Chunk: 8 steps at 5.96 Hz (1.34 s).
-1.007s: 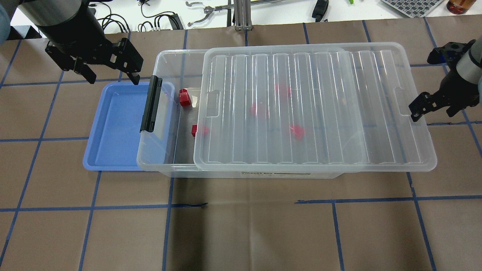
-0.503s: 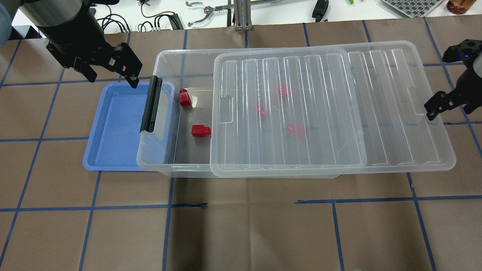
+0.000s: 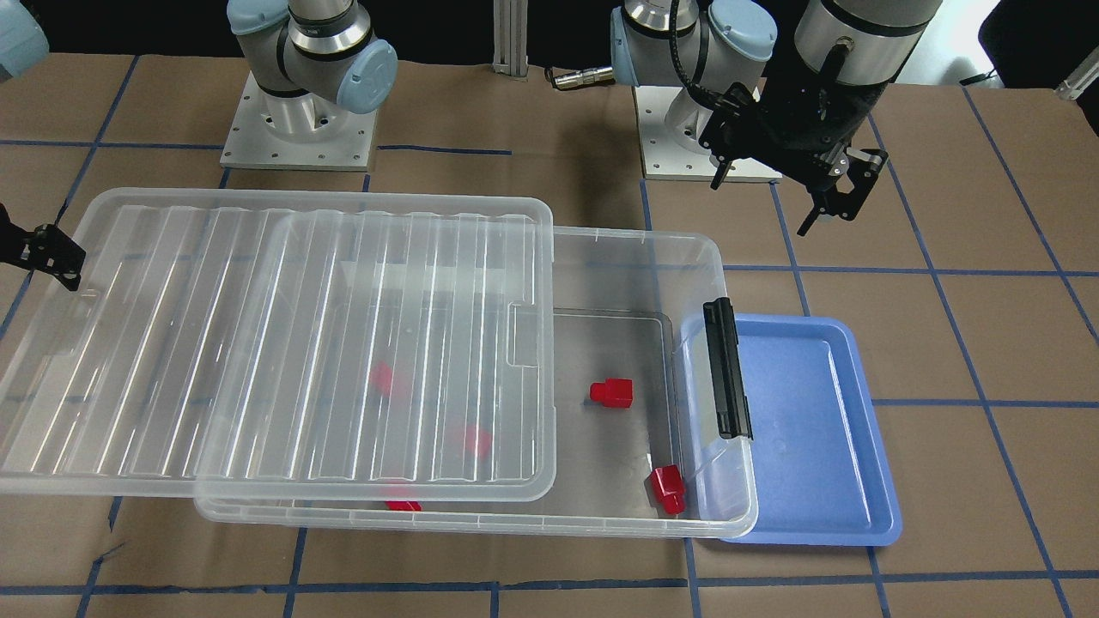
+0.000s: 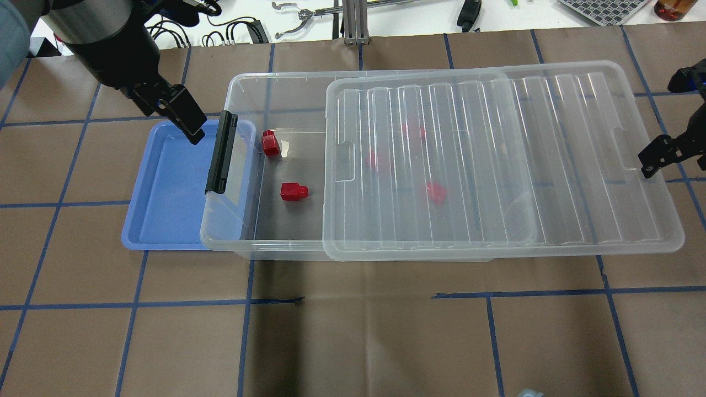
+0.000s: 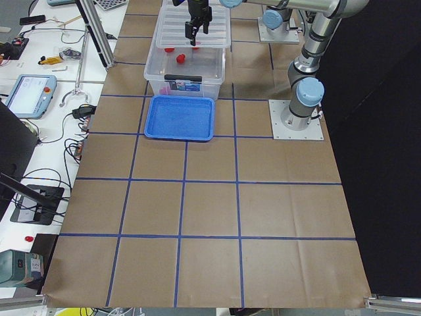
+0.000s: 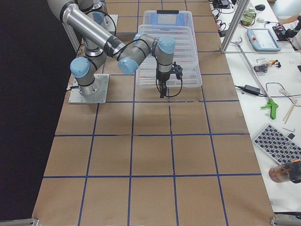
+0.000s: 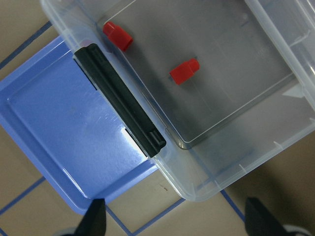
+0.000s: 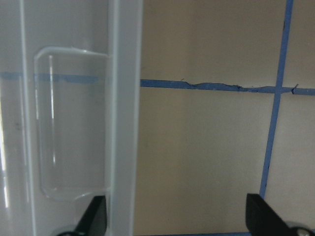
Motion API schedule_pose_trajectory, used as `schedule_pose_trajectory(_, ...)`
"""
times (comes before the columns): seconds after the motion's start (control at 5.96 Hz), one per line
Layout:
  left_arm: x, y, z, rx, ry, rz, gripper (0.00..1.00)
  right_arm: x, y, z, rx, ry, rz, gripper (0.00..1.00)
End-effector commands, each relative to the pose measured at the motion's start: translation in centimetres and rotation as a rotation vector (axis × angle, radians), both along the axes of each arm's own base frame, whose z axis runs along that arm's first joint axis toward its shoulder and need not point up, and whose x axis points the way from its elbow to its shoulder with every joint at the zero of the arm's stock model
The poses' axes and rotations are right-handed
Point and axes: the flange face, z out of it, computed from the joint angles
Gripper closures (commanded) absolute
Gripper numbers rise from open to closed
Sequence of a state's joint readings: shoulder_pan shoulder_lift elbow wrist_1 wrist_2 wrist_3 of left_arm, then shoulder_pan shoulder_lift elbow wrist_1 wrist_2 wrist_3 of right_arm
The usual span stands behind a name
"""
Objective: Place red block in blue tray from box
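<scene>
The clear box (image 4: 242, 226) stands mid-table, its ribbed lid (image 4: 496, 160) slid to the right. Two red blocks (image 4: 271, 143) (image 4: 293, 191) lie uncovered at the box's left end, and three more show blurred under the lid (image 4: 436, 193). The blue tray (image 4: 165, 187) lies empty at the box's left end, below the black latch (image 4: 220, 154). My left gripper (image 4: 182, 116) hangs open and empty above the tray's far corner; the left wrist view shows the tray (image 7: 64, 132) and both blocks (image 7: 184, 71). My right gripper (image 4: 670, 154) is open, straddling the lid's right rim (image 8: 123, 98).
A white bench (image 4: 408, 16) with cables and tools runs along the table's far edge. The arm bases (image 3: 300, 129) stand behind the box in the front-facing view. Brown paper with a blue tape grid (image 4: 353, 331) covers the table.
The lid has slid further right with my right gripper, uncovering the second red block. My left gripper has turned and shifted slightly toward the tray's far corner.
</scene>
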<state>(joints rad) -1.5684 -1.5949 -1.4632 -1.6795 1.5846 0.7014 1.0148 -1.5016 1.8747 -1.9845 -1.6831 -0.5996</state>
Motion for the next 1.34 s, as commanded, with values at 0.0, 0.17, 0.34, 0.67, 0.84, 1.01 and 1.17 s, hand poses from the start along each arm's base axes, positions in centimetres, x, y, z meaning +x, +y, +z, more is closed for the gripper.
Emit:
schedule_pose_trajectory(0.0, -0.1, -0.8, -1.3, 0.02, 0.008, -0.298, 0.02, -1.1, 0.4, -0.1, 0.002, -0.004, -0.024, 0.0)
schedule_pose_trajectory(0.17, -0.3, -1.2, -1.8, 0.022, 0.015, -0.445, 0.02, -1.1, 0.5, -0.2, 0.005, -0.002, -0.025, 0.0)
schedule_pose_trajectory(0.34, -2.1, -1.5, -3.3, 0.024, 0.016, -0.586, 0.02, -1.1, 0.5, -0.1, 0.003, -0.001, -0.03, 0.0)
schedule_pose_trajectory(0.67, -4.3, -1.8, -7.7, -0.053, 0.011, -0.691, 0.02, -2.5, 1.2, -0.1, 0.003, -0.003, -0.068, 0.0)
schedule_pose_trajectory(0.84, -4.6, -1.2, -11.1, -0.073, 0.01, -0.711, 0.02, -3.2, 1.5, 0.0, 0.001, -0.005, -0.086, 0.0)
schedule_pose_trajectory(1.01, -4.7, -1.6, -13.6, -0.107, 0.0, -0.787, 0.02, -3.2, 1.6, 0.1, -0.001, -0.004, -0.089, 0.0)
schedule_pose_trajectory(1.17, -4.9, -2.4, -15.5, -0.116, -0.004, -0.811, 0.02, -3.2, 1.6, 0.1, -0.001, -0.006, -0.089, 0.0)
